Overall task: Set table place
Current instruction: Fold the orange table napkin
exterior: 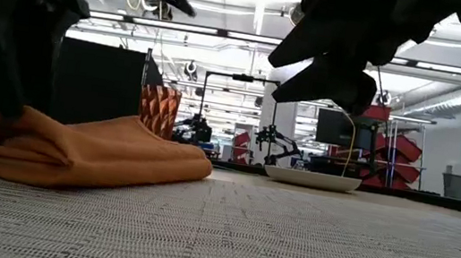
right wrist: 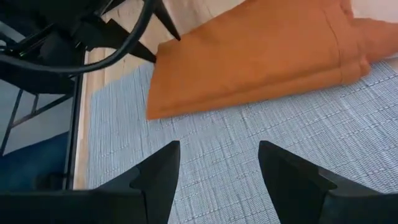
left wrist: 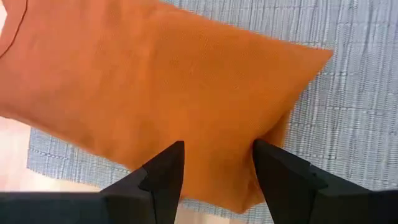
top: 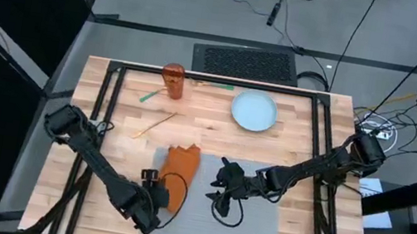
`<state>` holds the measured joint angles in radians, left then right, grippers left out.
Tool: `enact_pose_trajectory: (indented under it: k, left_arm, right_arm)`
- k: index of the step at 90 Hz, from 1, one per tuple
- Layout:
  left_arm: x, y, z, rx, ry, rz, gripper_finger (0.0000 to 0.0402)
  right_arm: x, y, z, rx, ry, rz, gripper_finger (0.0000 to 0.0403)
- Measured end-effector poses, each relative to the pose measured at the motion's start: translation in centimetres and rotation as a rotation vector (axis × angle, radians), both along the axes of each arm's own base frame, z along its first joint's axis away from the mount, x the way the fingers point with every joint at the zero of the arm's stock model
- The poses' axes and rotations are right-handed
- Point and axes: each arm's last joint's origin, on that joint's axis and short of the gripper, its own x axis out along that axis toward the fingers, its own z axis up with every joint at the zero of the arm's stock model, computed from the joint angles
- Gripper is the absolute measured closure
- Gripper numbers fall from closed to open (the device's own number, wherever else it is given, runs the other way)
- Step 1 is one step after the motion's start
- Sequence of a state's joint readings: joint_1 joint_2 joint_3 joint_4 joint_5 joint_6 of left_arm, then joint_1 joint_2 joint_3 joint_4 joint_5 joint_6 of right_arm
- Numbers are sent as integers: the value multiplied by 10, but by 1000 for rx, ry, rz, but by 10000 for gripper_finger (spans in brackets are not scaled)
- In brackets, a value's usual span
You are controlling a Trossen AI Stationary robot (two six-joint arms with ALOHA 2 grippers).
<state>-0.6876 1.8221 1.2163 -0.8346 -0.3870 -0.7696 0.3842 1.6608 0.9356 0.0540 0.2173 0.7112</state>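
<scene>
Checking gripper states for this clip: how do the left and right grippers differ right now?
The left gripper straddles the orange napkin's near edge; the right gripper hangs over bare grey placemat beside the napkin. Left sits at the placemat's left edge, right near its middle. Both are open.

orange napkin (top: 180,172), amber cup (top: 173,80), plate (top: 254,111), poss. chopsticks (top: 155,125)

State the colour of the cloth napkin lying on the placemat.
Orange; the napkin shows best in the left wrist view, lying partly on the grey woven placemat.

Napkin (left wrist: 155,87) cut off by left wrist frame, thin utensils (top: 155,125) on table (top: 305,141) — too small to identify
</scene>
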Motion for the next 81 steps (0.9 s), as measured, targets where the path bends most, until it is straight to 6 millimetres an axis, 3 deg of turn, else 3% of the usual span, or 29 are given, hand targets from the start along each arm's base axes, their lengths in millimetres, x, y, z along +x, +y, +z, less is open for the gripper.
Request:
enact_pose_trajectory:
  k: [50, 71, 81]
  left_arm:
    - [10, -13, -4, -141, -26, -94, 223]
    - [14, -11, -3, -133, -78, -37, 166]
    - [18, -9, -12, -112, -83, 26, 136]
  right_arm:
    - [-1, 3, 0, -23, -9, 4, 200]
    - [-1, 3, 0, -22, -11, 6, 200]
    - [-1, 5, 1, -25, -13, 14, 200]
